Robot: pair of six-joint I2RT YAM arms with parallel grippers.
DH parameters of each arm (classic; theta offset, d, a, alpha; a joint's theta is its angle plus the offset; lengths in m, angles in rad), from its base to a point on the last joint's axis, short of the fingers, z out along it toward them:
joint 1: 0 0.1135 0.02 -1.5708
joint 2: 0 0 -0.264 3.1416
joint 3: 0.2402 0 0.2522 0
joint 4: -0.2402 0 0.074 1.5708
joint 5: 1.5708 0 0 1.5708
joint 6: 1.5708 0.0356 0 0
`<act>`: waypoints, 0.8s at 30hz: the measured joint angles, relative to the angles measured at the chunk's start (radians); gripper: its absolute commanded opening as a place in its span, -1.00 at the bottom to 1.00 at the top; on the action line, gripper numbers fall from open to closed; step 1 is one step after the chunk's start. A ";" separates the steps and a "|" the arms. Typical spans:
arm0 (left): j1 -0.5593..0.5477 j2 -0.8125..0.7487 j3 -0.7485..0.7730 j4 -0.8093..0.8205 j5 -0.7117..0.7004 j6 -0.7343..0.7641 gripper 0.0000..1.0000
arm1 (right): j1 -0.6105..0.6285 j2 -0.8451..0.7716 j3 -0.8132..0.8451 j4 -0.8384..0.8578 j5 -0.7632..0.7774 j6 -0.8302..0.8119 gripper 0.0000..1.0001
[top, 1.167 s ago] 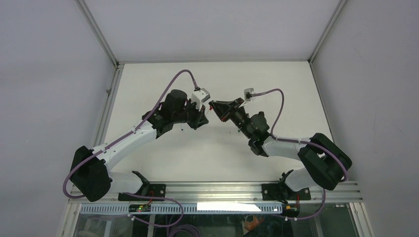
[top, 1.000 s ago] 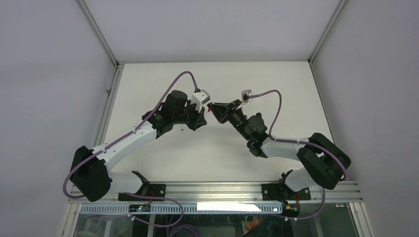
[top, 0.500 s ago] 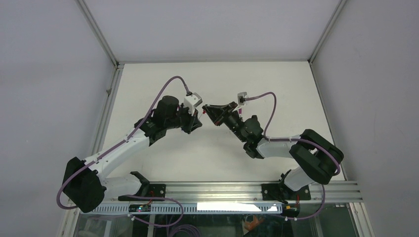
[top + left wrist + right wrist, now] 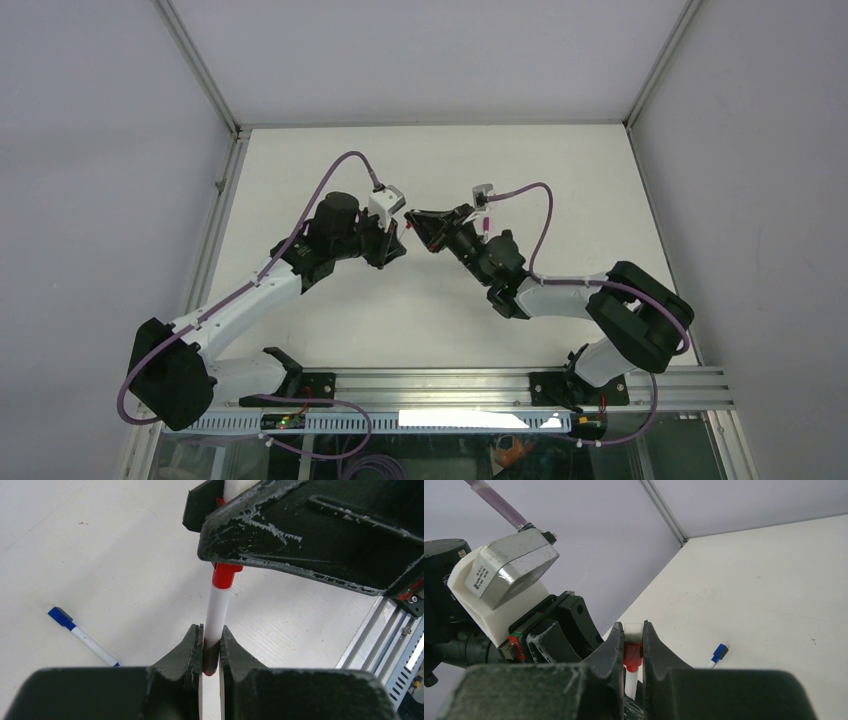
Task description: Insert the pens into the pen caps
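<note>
The red pen (image 4: 218, 614) is clamped low in the closed left gripper (image 4: 211, 636), above the table (image 4: 100, 545). Its top meets the red cap (image 4: 632, 658), which is pinched tight by the right gripper (image 4: 634, 636). Print on the camera label (image 4: 484, 577) cannot be read. A blue-capped pen (image 4: 82, 634) is seen lying on the table.

red pen (image 4: 218, 615), red cap (image 4: 223, 575): smooth glossy plastic. left pincer (image 4: 211, 647), right pincer (image 4: 633, 650): matt black plastic, edges pretty scuffed. surface (image 4: 100, 555): matt white.

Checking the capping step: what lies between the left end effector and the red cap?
Left wrist view: only the pen, its white barrel running from the left end effector up to the red cap held by the right end effector.
</note>
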 measured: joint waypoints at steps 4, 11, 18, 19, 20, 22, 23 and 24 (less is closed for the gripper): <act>0.009 0.006 0.000 -0.001 0.000 0.000 -1.00 | 0.009 0.011 0.018 -0.020 0.021 -0.010 -1.00; 0.032 0.011 0.005 -0.002 -0.002 0.003 -1.00 | 0.014 0.043 0.051 -0.032 0.035 -0.014 -1.00; 0.040 0.017 0.026 -0.006 -0.003 0.003 -1.00 | 0.015 0.049 0.076 -0.035 0.051 -0.021 -1.00; 0.040 0.018 0.028 -0.011 -0.003 0.004 -1.00 | 0.015 0.049 0.077 -0.038 0.051 -0.024 -1.00; 0.040 0.019 0.030 -0.023 -0.004 0.004 -1.00 | 0.016 0.048 0.077 -0.047 0.051 -0.024 -1.00; 0.040 0.019 0.030 -0.047 -0.004 0.004 -1.00 | 0.021 0.040 0.077 -0.076 0.049 -0.025 -1.00; 0.040 0.019 0.030 -0.057 -0.003 0.004 -1.00 | 0.024 0.033 0.077 -0.093 0.048 -0.028 -1.00; 0.040 0.019 0.030 -0.063 0.000 0.003 -1.00 | 0.027 0.022 0.078 -0.116 0.048 -0.032 -1.00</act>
